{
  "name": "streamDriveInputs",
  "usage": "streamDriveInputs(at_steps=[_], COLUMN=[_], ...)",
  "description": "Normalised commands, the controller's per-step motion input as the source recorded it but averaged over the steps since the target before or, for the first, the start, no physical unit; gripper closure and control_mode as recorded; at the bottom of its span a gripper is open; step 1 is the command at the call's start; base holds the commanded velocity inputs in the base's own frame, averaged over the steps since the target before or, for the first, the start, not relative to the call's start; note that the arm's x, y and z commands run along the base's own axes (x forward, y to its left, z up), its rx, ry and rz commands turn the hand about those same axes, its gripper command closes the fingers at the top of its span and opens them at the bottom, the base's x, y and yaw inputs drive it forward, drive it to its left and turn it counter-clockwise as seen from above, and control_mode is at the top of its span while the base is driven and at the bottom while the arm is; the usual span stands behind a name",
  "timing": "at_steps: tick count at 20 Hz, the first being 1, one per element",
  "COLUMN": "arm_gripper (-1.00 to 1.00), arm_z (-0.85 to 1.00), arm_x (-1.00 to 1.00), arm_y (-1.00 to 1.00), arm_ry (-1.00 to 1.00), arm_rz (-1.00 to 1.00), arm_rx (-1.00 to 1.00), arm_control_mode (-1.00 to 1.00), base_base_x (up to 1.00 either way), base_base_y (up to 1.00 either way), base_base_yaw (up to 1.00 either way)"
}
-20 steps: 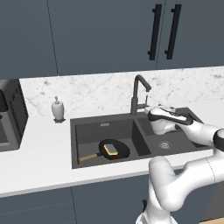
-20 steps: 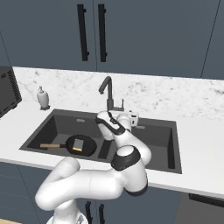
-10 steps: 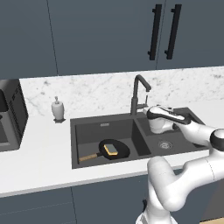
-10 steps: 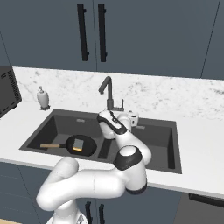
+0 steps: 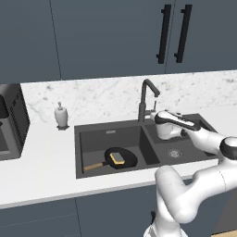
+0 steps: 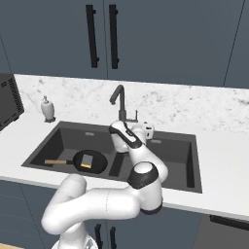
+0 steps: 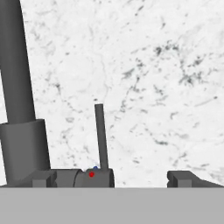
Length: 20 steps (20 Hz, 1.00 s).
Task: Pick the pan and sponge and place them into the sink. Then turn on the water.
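Note:
The black pan lies in the left basin of the dark sink, its wooden handle pointing left. The yellow sponge rests inside the pan. My gripper hovers over the sink's back rim, just right of the tall faucet. It is open and holds nothing. In the hand view the faucet's thin upright lever stands between the two fingertips, a little left of centre, against the marble backsplash.
A white soap dispenser stands on the counter left of the sink. A dark appliance sits at the far left. Dark cabinets with black handles hang above the marble backsplash.
The hand has edged slightly toward the faucet. The jaws stayed open, and the pan and sponge have not moved.

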Motion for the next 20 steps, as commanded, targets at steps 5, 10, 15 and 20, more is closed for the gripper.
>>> streamDriveInputs(at_steps=[5, 10, 15, 20], arm_gripper=[-1.00, -1.00, -1.00, -1.00], arm_z=[0.00, 0.00, 0.00, 0.00], arm_x=[0.28, 0.25, 0.15, 0.09], arm_y=[0.00, 0.00, 0.00, 0.00], arm_ry=[0.00, 0.00, 0.00, 0.00], arm_rz=[0.00, 0.00, 0.00, 0.00], arm_rx=[0.01, 0.00, 0.00, 0.00], arm_control_mode=[-1.00, -1.00, -1.00, -1.00], base_base_x=[0.00, 0.00, 0.00, 0.00], base_base_y=[0.00, 0.00, 0.00, 0.00], base_base_yaw=[0.00, 0.00, 0.00, 0.00])
